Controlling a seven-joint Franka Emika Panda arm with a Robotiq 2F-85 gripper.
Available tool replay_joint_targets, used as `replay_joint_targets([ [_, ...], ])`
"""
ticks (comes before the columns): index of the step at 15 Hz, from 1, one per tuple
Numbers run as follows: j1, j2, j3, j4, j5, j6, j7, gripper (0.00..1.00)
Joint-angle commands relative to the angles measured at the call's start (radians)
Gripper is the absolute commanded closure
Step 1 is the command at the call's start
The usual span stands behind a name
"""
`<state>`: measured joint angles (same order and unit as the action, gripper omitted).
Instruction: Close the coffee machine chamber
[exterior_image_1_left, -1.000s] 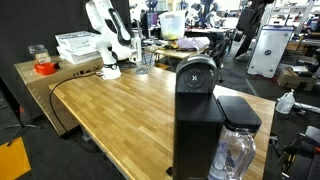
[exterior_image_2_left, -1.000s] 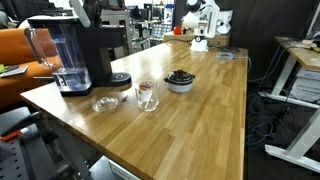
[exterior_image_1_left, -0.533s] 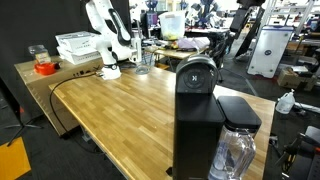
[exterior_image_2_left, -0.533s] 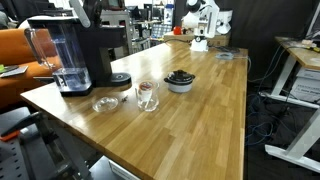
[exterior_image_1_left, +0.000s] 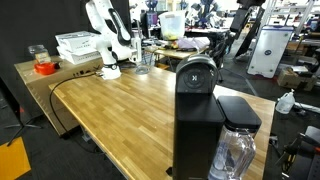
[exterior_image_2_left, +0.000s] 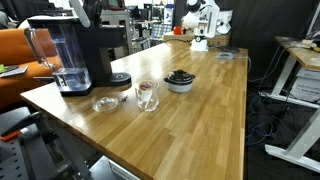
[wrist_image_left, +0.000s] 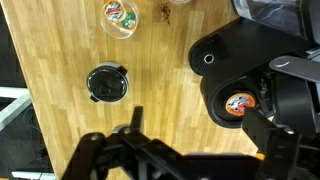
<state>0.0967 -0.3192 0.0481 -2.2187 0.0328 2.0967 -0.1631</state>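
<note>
Little change over the last 1.0 s: both exterior views nearly match the earlier ones, only the end effector shifted slightly. The coffee machine (exterior_image_1_left: 198, 125) stands near 1 end of the tabletop (exterior_image_2_left: 200, 110), with its chamber (exterior_image_1_left: 197, 70) tipped up and emblem facing out. The wrist view looks down on it. A pod (wrist_image_left: 238, 103) lies exposed in the holder, so I judge the chamber open. The end effector (wrist_image_left: 190, 140) hangs above, and its dark fingers are fully open. Risks: an off-centre push could slide or tip the tall body toward the glass (exterior_image_2_left: 146, 95), and a proud pod could block latching.
</note>
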Motion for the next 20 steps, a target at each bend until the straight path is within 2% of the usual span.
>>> replay_joint_targets([
  [1, 0.040, 0.033, -0.026, 0.042, 0.098, -0.085, -0.118, 0.00],
  [7, 0.058, 0.141, -0.030, 0.155, 0.148, -0.289, -0.377, 0.00],
  [10, 0.043, 0.208, -0.029, 0.214, 0.176, -0.322, -0.468, 0.00],
  [11, 0.036, 0.164, -0.012, 0.154, 0.150, -0.264, -0.411, 0.00],
  [18, 0.035, 0.176, -0.010, 0.163, 0.151, -0.264, -0.415, 0.00],
  [20, 0.037, 0.172, -0.016, 0.167, 0.180, -0.262, -0.455, 0.00],
])
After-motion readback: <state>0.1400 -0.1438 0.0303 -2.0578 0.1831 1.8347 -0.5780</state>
